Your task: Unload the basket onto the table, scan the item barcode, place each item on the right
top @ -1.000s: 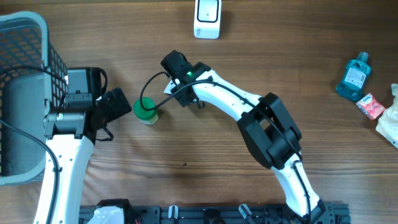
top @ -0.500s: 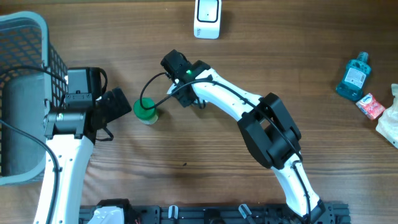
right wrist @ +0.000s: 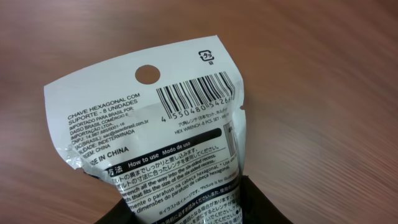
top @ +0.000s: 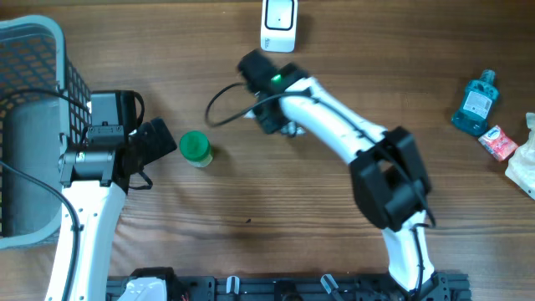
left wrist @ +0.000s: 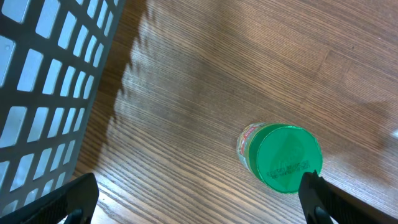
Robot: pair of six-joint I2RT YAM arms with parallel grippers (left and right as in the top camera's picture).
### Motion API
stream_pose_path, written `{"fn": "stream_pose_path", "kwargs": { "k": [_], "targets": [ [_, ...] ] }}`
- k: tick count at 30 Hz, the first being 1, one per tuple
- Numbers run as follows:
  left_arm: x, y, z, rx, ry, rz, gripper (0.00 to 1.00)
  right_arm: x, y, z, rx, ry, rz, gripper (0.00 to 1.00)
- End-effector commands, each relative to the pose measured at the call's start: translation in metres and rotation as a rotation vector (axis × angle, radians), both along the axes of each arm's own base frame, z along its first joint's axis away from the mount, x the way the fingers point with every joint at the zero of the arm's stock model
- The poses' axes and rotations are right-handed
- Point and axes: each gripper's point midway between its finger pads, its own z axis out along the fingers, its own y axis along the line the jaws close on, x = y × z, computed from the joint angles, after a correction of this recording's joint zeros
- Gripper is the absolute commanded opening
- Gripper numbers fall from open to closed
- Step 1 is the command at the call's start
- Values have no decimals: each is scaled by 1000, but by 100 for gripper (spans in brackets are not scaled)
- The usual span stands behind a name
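Note:
My right gripper (right wrist: 186, 211) is shut on a white printed packet (right wrist: 161, 124). Its barcode (right wrist: 196, 93) faces the right wrist camera, and the packet hangs above the wooden table. From overhead the right gripper (top: 272, 121) sits just below the white scanner (top: 278, 25) at the table's far edge, and the arm hides the packet. My left gripper (left wrist: 193, 205) is open above the table, with a green-lidded jar (left wrist: 280, 158) standing close to its right finger. Overhead, the left gripper (top: 159, 142) is just left of the jar (top: 196, 149).
A grey mesh basket (top: 33, 50) stands at the far left, behind the left arm. At the right edge are a blue bottle (top: 475, 102), a red-and-white packet (top: 499, 142) and a white bag (top: 527, 163).
The right arm has swung right and toward the scanner, carrying the packet away from the jar. The left arm and the jar have not moved.

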Motion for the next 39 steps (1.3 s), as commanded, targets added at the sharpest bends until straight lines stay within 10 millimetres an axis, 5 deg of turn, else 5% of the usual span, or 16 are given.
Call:
{"fn": "stream_pose_path", "kwargs": {
  "k": [1,3,10,12,18,23,27,29,32,34,36,39],
  "targets": [
    [3,2,5,-7,-17,18,100,36,-66,38,24,-60,-191,5],
    [3,2,5,-7,-17,18,100,47,-104,42,0,-69,-270,5],
    [3,2,5,-7,-17,18,100,77,-293,46,-34,-117,-678,10],
    [3,2,5,-7,-17,18,100,72,-353,47,-35,-133,-809,10],
    [3,2,5,-7,-17,18,100,33,-482,46,160,-152,-1112,11],
    [3,2,5,-7,-18,18,100,-2,-538,31,259,-174,-1300,16],
    [3,2,5,-7,-17,18,100,-23,-559,10,256,-173,-1368,27],
    [3,2,5,-7,-17,18,100,-29,-564,7,257,-172,-1388,52],
    [3,2,5,-7,-17,18,100,-33,-564,13,262,-164,-1409,57],
    [3,2,5,-7,-17,18,100,-27,-558,36,308,-182,-1419,61],
    [3,2,5,-7,-17,18,100,-15,-547,83,323,-250,-1372,100],
    [3,2,5,-7,-17,18,100,0,-522,157,329,-392,-1281,100]
  ]
}}
